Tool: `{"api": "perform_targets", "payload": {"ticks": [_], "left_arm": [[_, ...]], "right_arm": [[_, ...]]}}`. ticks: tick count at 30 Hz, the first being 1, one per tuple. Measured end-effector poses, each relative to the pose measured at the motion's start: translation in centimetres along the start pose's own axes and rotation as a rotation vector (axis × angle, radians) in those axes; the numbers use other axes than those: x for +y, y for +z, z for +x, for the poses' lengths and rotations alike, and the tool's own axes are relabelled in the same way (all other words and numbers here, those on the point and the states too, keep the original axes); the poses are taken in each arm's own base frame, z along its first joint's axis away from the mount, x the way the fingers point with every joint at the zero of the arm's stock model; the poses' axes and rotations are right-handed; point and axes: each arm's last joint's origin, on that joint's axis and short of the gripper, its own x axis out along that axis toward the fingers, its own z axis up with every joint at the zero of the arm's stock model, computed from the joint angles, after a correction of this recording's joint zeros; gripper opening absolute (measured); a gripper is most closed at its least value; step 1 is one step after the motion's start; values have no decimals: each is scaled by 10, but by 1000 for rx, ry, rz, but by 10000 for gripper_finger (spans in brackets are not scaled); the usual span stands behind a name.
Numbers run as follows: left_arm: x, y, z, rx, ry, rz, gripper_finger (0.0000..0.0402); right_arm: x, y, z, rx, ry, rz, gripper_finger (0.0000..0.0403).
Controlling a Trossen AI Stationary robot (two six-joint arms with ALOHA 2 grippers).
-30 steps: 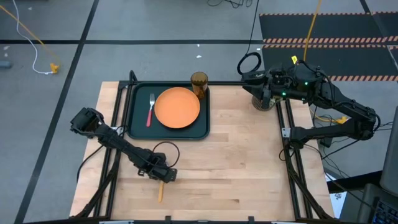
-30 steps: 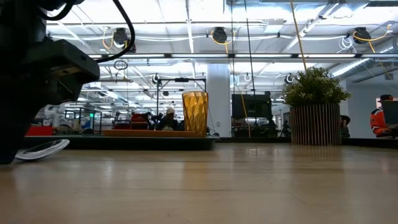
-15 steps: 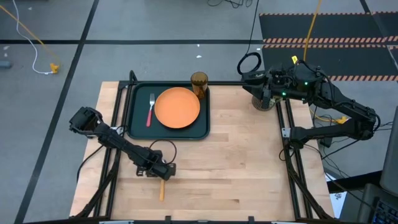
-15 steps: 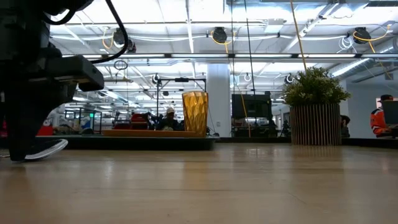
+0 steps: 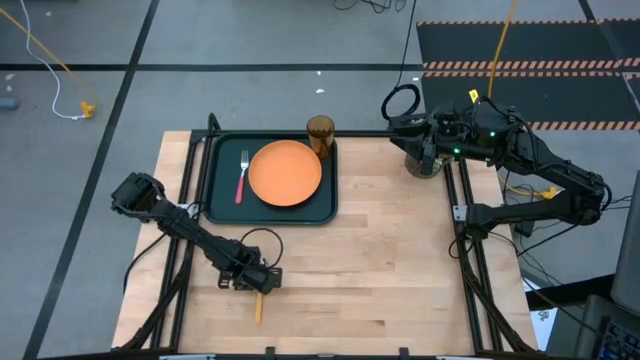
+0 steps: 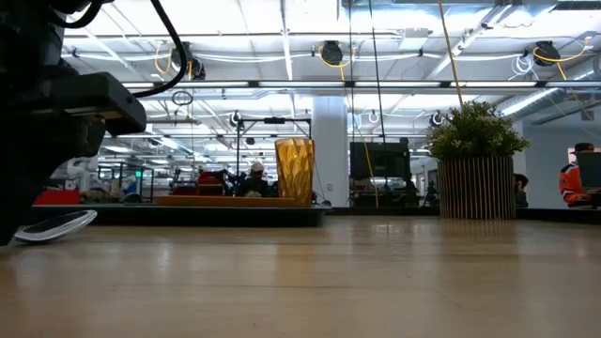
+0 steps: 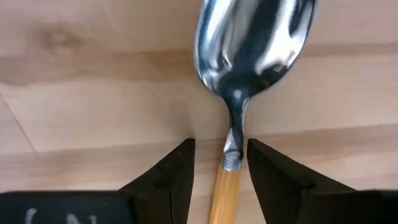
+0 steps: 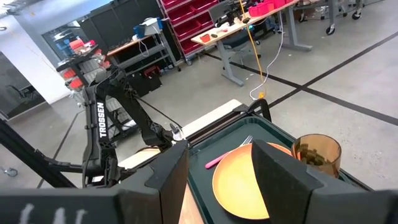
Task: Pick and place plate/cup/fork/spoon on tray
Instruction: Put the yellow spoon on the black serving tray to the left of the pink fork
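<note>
Left tool (image 7: pixel 219 163) low on counter (image 5: pixel 380 270), lower left, fingers spread astride spoon (image 7: pixel 239 93) neck, not clenched; right tool (image 8: pixel 217 171) spread, upper right, beside tray (image 5: pixel 222 190).

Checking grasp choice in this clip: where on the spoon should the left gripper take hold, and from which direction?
Probably at the top of the orange handle, just below the neck. The spoon lies flat on the table, so coming straight down looks best. The left gripper is open with one finger on each side of the narrow handle; the wide, rounded bowl would likely slip.
</note>
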Motion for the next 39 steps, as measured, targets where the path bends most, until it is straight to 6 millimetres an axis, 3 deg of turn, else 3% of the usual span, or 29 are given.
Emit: {"api": "perform_targets", "payload": {"ticks": [9, 26, 39], "left_arm": [[-7, -9, -9, -8, -5, 8, 152], [-7, -9, 5, -42, 23, 22, 151], [-7, -9, 5, -64, 15, 46, 63]], "right_arm": [[0, 0, 1, 1, -1, -19, 171], [0, 0, 1, 1, -1, -28, 171], [0, 0, 1, 1, -1, -30, 171]]}}
